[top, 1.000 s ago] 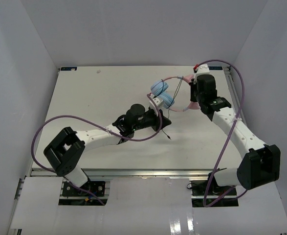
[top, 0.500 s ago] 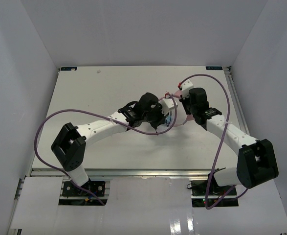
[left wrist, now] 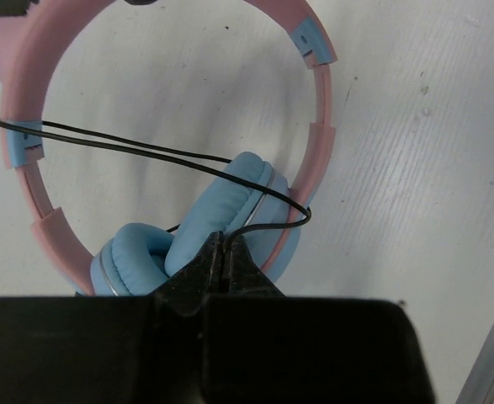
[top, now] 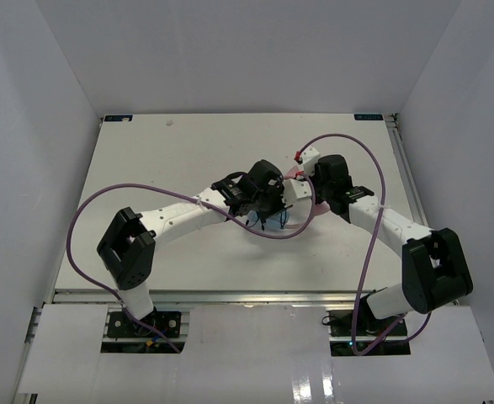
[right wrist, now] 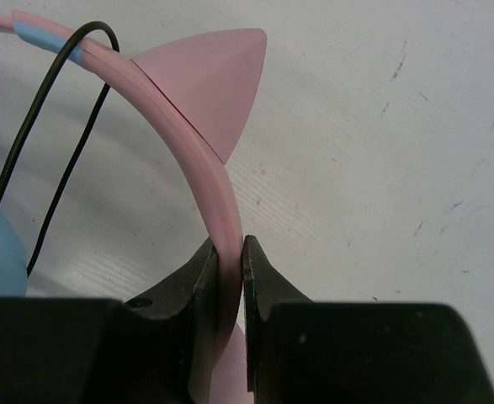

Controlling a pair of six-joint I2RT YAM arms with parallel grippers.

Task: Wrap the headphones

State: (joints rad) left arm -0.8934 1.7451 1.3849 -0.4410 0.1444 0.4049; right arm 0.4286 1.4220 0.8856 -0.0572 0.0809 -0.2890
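Note:
The headphones have a pink headband (left wrist: 318,143) with a cat-ear tab (right wrist: 209,80) and two light blue earcups (left wrist: 230,210) folded together. The thin black cord (left wrist: 146,150) runs twice across the headband's opening and loops round one earcup. My left gripper (left wrist: 222,244) is shut on the cord right at the earcups. My right gripper (right wrist: 228,252) is shut on the headband (right wrist: 204,160). In the top view both grippers, left (top: 272,206) and right (top: 307,187), meet at the table's middle right and hide most of the headphones (top: 312,212).
Thick purple robot cables (top: 347,143) arc over both arms. The white table (top: 188,151) has walls on the left, back and right. A metal rail (top: 230,295) runs along its near edge.
My right gripper has pulled the headphones toward the near left. My left gripper has swung in over the earcups with the cord, so the two grippers now sit close together.

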